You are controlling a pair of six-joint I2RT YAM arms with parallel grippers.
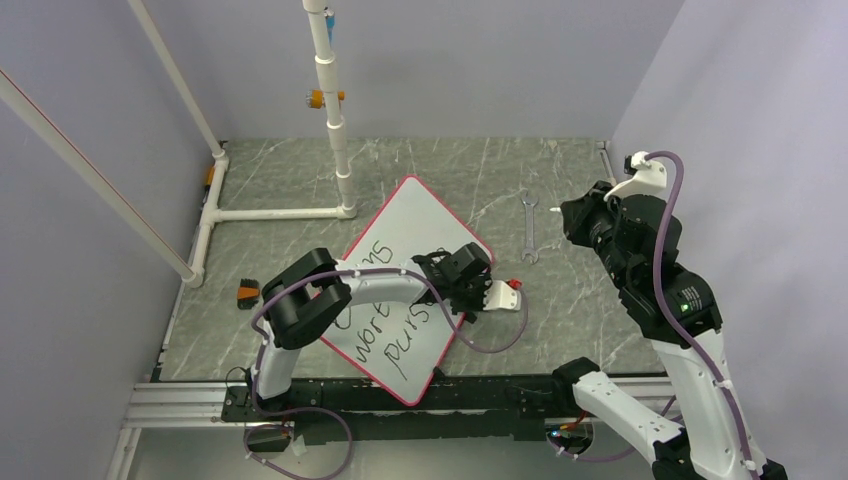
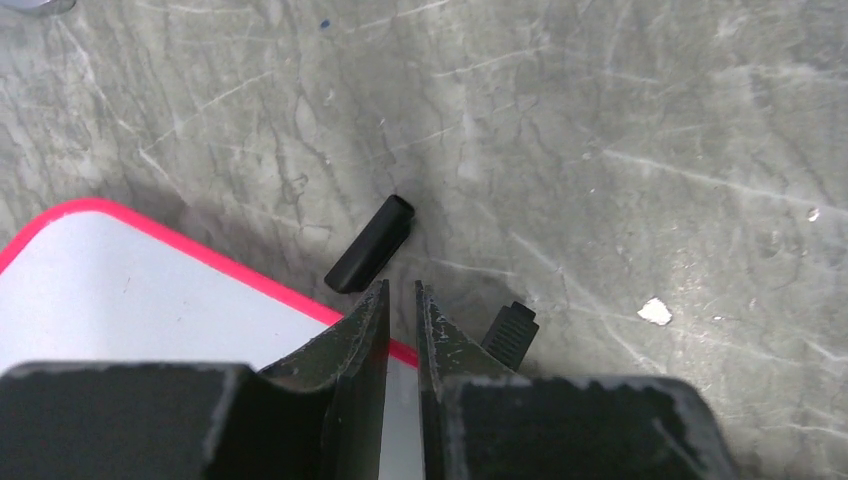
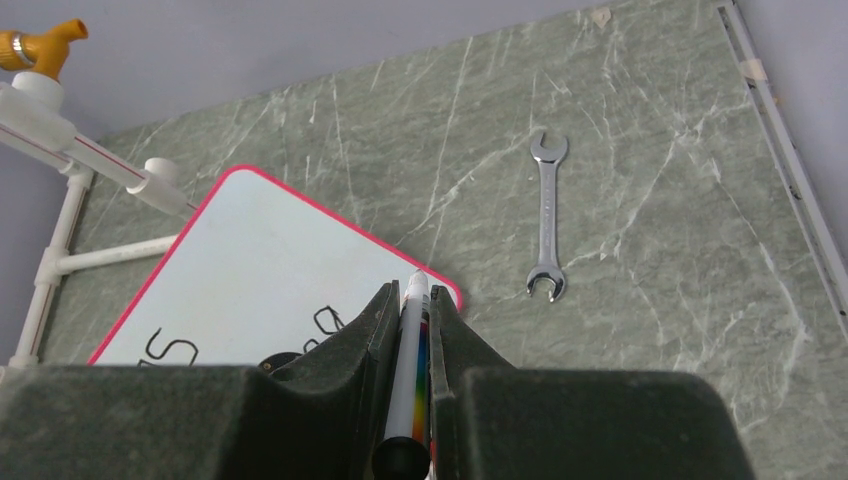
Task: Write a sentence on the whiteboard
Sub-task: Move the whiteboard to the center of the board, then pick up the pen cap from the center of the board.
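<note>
The whiteboard (image 1: 420, 215) lies turned like a diamond on the table, white with a red rim. It also shows in the right wrist view (image 3: 260, 250) and the left wrist view (image 2: 120, 290). The sentence (image 1: 385, 325) is black handwriting in three lines, partly hidden by my left arm; a few letters show in the right wrist view (image 3: 165, 347). My left gripper (image 1: 478, 298) hovers over the board's right edge, its jaws (image 2: 402, 292) almost touching and empty. My right gripper (image 1: 568, 218) is raised off the board's right corner, shut (image 3: 410, 292) on a white marker (image 3: 405, 370) with a rainbow stripe.
A black marker cap (image 2: 370, 245) and a ridged black piece (image 2: 510, 333) lie on the table beside the board's rim. A steel wrench (image 1: 529, 228) lies right of the board. A white pipe frame (image 1: 335, 120) stands at the back left. A small orange and black object (image 1: 247, 293) sits at the left.
</note>
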